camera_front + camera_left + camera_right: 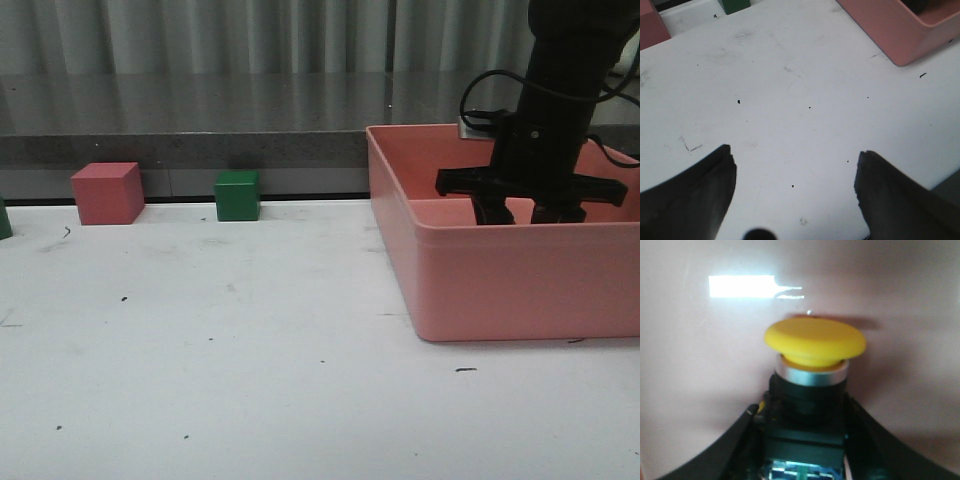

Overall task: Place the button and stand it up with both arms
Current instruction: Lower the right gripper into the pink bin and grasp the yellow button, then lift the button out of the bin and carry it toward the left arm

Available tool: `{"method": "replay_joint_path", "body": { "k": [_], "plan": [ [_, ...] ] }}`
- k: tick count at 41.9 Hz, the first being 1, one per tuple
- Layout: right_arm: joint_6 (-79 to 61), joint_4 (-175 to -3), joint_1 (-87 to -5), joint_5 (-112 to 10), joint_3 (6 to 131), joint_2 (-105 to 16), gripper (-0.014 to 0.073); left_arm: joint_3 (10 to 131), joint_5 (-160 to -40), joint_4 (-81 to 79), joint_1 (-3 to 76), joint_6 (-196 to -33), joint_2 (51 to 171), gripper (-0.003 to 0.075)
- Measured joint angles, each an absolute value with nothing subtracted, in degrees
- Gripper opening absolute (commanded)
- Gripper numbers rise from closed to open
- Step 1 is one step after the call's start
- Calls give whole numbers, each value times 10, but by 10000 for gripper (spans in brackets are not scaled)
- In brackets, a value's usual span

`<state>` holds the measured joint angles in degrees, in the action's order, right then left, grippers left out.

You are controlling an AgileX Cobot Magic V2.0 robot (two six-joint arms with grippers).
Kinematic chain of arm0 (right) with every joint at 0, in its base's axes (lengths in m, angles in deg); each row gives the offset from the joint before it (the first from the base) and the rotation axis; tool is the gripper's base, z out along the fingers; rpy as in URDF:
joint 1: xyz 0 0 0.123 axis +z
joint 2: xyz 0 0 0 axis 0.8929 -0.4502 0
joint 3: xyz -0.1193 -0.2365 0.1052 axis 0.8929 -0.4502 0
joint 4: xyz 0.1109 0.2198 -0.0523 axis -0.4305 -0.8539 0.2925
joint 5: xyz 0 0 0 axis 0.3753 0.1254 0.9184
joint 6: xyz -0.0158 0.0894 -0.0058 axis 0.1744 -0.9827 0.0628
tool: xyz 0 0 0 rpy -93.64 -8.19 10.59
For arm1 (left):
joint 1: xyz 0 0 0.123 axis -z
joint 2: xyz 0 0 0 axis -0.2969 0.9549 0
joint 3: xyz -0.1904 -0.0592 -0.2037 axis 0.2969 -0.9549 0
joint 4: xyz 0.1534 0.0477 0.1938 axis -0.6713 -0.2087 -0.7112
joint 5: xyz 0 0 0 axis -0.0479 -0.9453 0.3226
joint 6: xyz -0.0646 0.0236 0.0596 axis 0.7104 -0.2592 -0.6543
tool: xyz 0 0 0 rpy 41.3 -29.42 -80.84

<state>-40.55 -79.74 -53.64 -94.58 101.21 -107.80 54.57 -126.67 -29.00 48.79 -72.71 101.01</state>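
Reaching straight down into the pink bin [470,280] at the right edge of the table [250,380], the right arm [560,90] stands nearly upright, its cables looping beside it, and the right gripper [530,212] is lowered below the bin's rim. In the right wrist view that gripper's fingers [740,440] are clamped on either side of the black body of the button [812,375], whose yellow cap points away from the wrist toward the bin's pink inside.

The left gripper [795,192] hangs above the bare white table with its fingers spread wide apart, nothing between them. A pink cube [106,193] and a green cube [237,195] sit along the table's far edge, well apart from the bin.
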Motion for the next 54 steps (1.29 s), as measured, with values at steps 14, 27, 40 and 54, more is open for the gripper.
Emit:
{"method": "replay_joint_path", "body": {
  "k": [14, 27, 40, 54],
  "plan": [
    [-402, -799, -528, -976, 1013, -988, 202, 546, -1267, -290, 488, -727, 1010, 494],
    [-400, -801, -425, -1001, 1013, -872, 202, 546, -1267, -290, 488, -727, 1010, 494],
    [-452, -814, -272, -985, 1013, -883, 213, 546, -1267, -290, 488, -727, 1010, 494],
    [-589, -807, -170, -960, 1081, -1010, 213, 546, -1267, -290, 488, -727, 1010, 494]
  ]
}}
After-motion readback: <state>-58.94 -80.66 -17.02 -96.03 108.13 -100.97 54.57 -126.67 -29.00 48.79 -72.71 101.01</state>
